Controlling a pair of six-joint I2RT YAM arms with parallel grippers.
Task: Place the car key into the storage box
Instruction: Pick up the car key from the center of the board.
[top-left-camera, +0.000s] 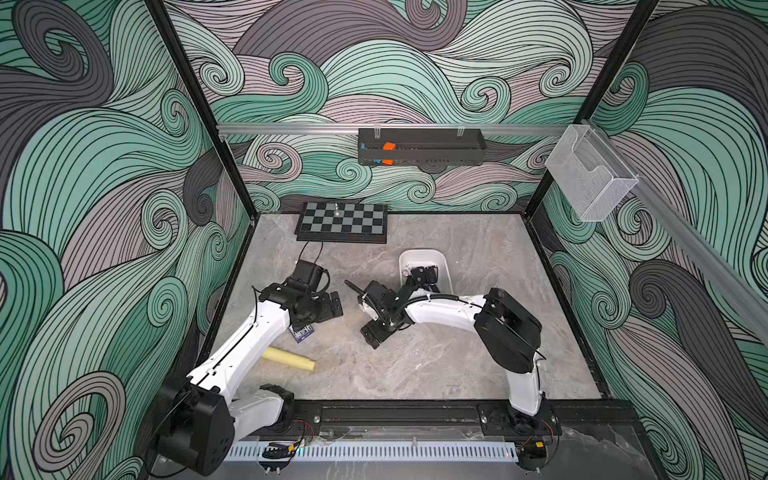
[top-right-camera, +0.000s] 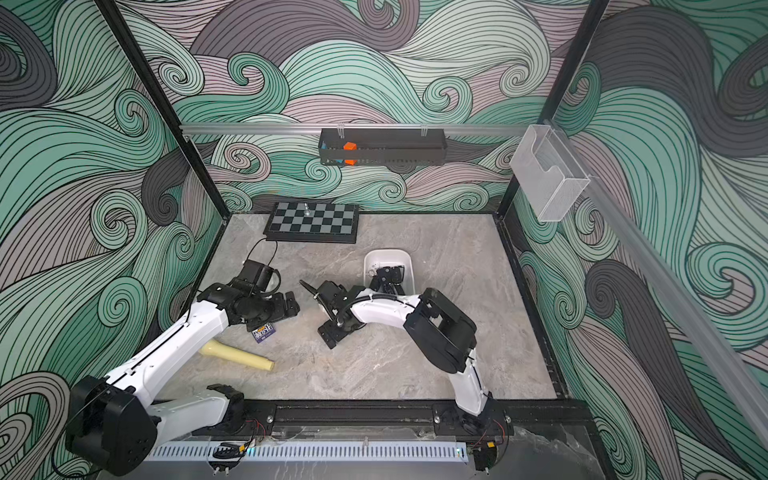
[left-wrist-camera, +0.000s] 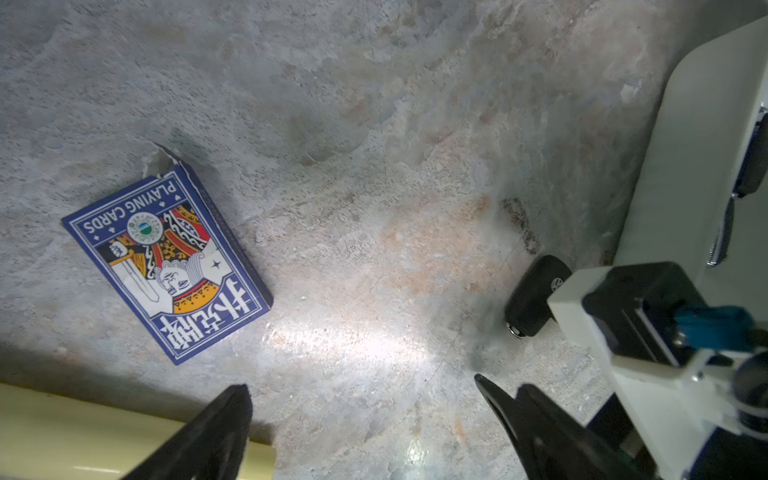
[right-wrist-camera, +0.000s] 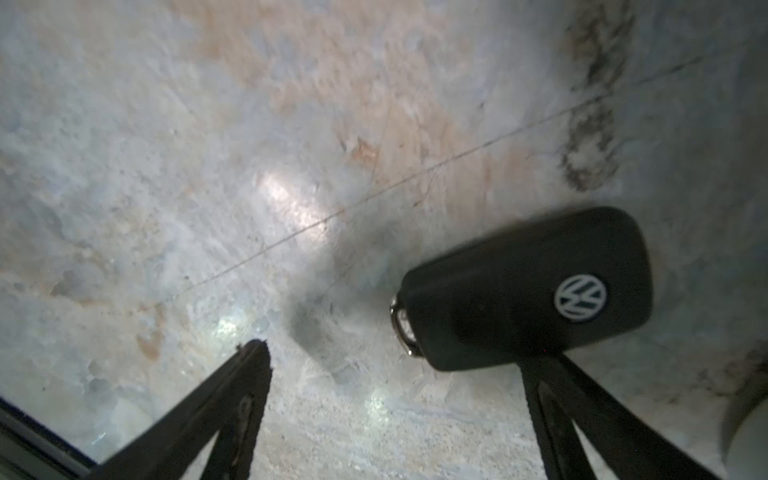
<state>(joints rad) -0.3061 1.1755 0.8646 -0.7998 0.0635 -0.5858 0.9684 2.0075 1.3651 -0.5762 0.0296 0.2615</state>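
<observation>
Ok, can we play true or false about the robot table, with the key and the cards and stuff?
1. The car key is inside the storage box. False: it lies on the table, outside the box.
2. The right gripper is open. True.
3. The playing-card box is blue. True.
4. The chessboard is full of pieces. False: only one piece stands on it.
5. A yellow tube lies on the table by the left arm. True.
</observation>
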